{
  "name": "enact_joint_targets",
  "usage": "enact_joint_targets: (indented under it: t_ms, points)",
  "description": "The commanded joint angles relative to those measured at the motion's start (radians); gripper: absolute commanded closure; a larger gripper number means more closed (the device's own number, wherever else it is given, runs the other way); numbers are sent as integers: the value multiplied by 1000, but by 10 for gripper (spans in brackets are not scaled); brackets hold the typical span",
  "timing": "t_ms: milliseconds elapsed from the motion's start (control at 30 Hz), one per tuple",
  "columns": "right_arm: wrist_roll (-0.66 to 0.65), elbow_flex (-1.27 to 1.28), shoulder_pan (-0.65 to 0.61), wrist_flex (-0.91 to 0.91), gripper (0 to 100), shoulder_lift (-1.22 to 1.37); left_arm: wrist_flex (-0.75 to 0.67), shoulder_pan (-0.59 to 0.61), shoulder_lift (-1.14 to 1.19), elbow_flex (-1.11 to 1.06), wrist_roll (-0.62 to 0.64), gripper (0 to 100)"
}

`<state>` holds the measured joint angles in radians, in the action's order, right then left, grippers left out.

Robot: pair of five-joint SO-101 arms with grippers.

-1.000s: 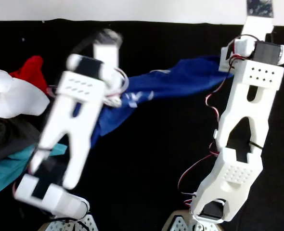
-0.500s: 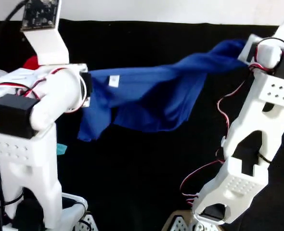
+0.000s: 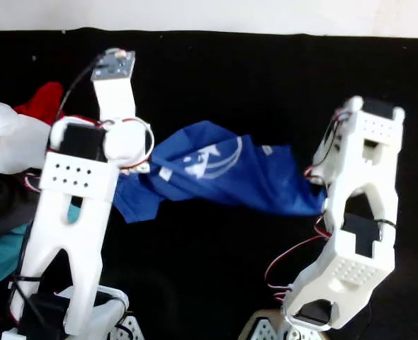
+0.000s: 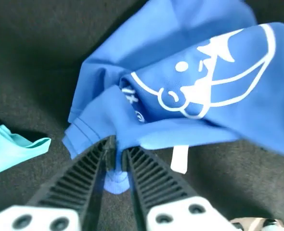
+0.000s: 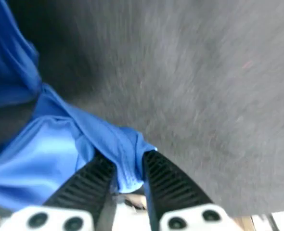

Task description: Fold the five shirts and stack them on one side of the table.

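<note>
Spanning the black cloth-covered table [image 3: 216, 283], one royal-blue shirt with a white print [image 3: 223, 177] stretches between two white arms. Four more, a white shirt [image 3: 10, 142], red shirt [image 3: 49, 99], dark grey shirt [image 3: 0, 205] and teal shirt [image 3: 3, 248], lie heaped at the left edge, partly cut off. The left gripper [image 4: 114, 159] and right gripper [image 5: 127, 175] each pinch blue fabric.

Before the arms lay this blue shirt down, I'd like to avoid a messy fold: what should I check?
1. Left pincer shut on the blue fabric shirt with white print: ok.
2. Right pincer shut on its other end: ok.
3. Shirt stretched flat between them: not ok, bunched and sagging.
4. Bare black tabletop beneath it: ok.
5. Pile of white, red, dark and teal shirts apart from it: ok.
</note>
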<state>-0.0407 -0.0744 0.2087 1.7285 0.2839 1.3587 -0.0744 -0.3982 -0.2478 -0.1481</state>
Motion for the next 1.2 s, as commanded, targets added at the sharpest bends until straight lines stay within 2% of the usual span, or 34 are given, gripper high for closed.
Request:
enact_joint_targets:
  t_ms: [0, 100, 233, 333, 400, 533, 633, 733, 833, 933, 1067, 1167]
  points:
    - [-83, 107, -8, -28, 993, -16, -77, 8, -27, -93, -9, 991]
    - [-212, 177, 1, -35, 993, -18, -97, 13, -28, -159, -9, 991]
    - [-482, 254, 2, -24, 993, -79, -97, 15, -28, -197, -9, 991]
    - [-589, 297, -15, -22, 981, -206, -97, 16, -28, -191, -9, 991]
    - [-623, 306, -44, -2, 907, -294, -98, 16, -30, -179, -11, 991]
    - [-623, 303, -114, 30, 683, -473, -97, 18, -30, -142, -11, 991]
    - [-586, 303, -176, 28, 710, -608, -97, 59, -30, -111, -11, 991]
    - [-512, 311, -291, 16, 761, -676, -97, 125, -30, -76, -9, 991]
    - [-453, 323, -453, -10, 796, -641, -91, 191, -30, -28, -9, 991]
    - [-391, 366, -570, -134, 806, -530, -87, 226, -30, 24, -9, 991]
    - [-333, 392, -598, -367, 806, -289, -26, 220, -30, 53, -8, 991]
    - [-333, 354, -547, -518, 809, -79, 14, 213, -30, 53, -8, 991]
